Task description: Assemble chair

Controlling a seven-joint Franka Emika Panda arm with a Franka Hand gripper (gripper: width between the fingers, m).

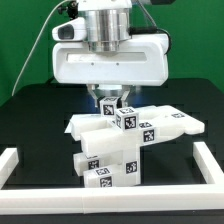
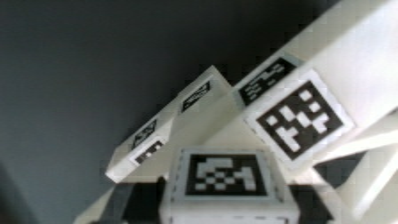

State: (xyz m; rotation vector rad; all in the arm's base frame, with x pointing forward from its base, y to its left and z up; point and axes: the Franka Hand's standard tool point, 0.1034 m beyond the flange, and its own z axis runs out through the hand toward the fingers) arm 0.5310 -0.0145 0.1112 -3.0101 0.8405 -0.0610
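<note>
**A:** Exterior view first. The gripper [image 1: 116,101] is brought straight down over the chair [image 1: 122,143], which sits mid-table on the black table [image 1: 30,120], inside the white rail [image 1: 14,166]. The jaws look closed on a small tagged cube [image 1: 126,119] at the top of the pile, though the fingertips are partly hidden by the cube itself, so a firm grip is only judged. Presumably the cube is held from above so it can be seated or lifted cleanly.

**B:** Counted there: one flat slab [image 1: 165,126] sticking out to the exterior view's right, one lower stack of blocks [image 1: 108,167], roughly ten tags seen.

**A:** Wrist view now. A tagged block face [image 2: 221,176] is framed between the dark finger pads [image 2: 128,208], so it's squeezed on both sides.

**B:** Two angled bars are seen beyond it, four tags counted. The rest is blurred.
</note>
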